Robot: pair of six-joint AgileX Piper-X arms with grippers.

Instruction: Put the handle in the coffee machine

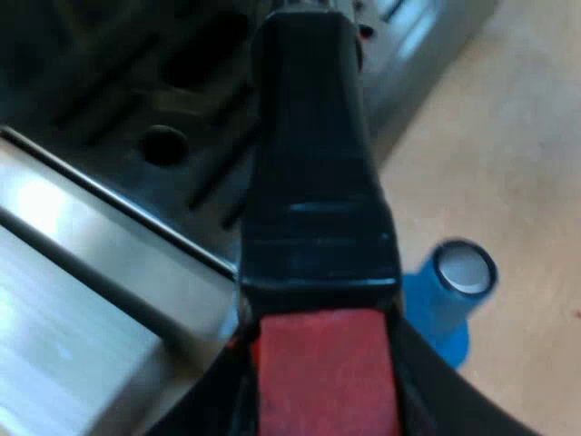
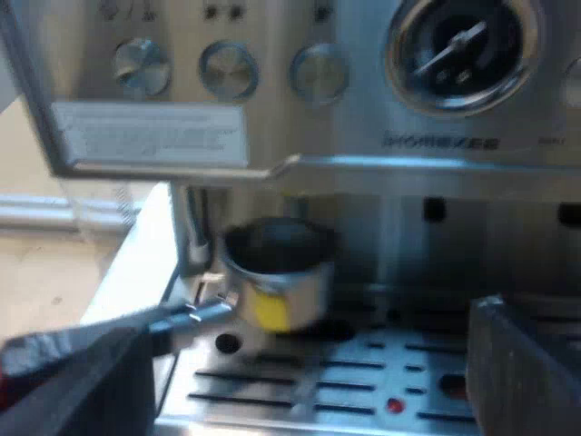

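My left gripper (image 1: 323, 413) is shut on the red end of the metal holder's dark handle (image 1: 313, 182), which reaches out over the espresso machine's drip tray (image 1: 136, 118). From the right wrist view the holder's metal cup (image 2: 277, 272), with a yellow mark on it, hangs above the slotted tray (image 2: 381, 372) and just below the machine's front (image 2: 300, 118), tilted. Its handle (image 2: 136, 327) runs away from the machine. My right gripper (image 2: 304, 363) faces the machine, open, with nothing between its fingers (image 2: 522, 363).
A blue tamper (image 1: 449, 295) stands on the light wooden table (image 1: 517, 136) beside the machine's base. The machine's front carries a round pressure gauge (image 2: 458, 45), three knobs (image 2: 227, 68) and a label plate (image 2: 150, 132).
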